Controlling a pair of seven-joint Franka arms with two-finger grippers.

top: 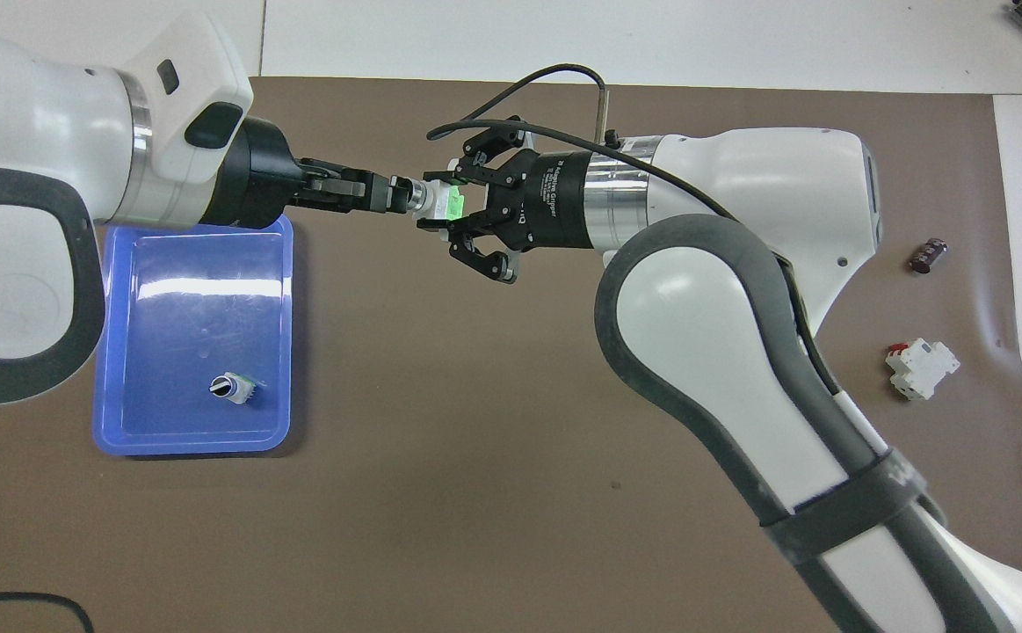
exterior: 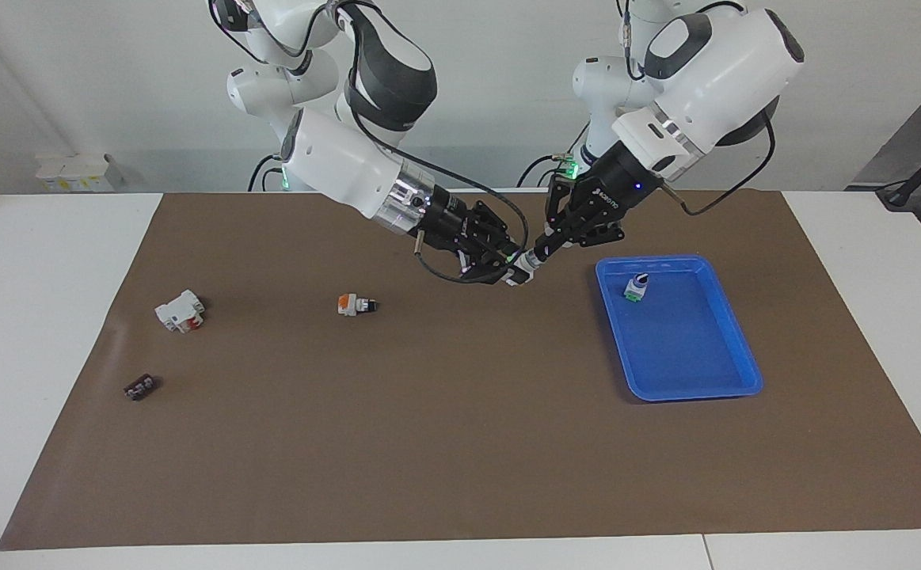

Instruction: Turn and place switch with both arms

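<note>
The switch [exterior: 523, 269] [top: 434, 199], white with a green base, hangs in the air between both grippers, over the brown mat beside the blue tray's end farther from the robots. My right gripper [exterior: 511, 267] [top: 451, 204] is shut on its green and white body. From the tray's side my left gripper [exterior: 541, 250] [top: 392, 192] comes in, shut on the black knob end. The two hands slant down toward each other, almost at a right angle. A near-identical switch [exterior: 635, 287] [top: 231, 388] stands in the tray.
The blue tray [exterior: 690, 393] [top: 190, 447] lies toward the left arm's end of the mat. An orange-based switch [exterior: 353, 304], a white block with red [exterior: 180, 310] [top: 921, 368] and a small dark part [exterior: 140, 387] [top: 928, 255] lie toward the right arm's end.
</note>
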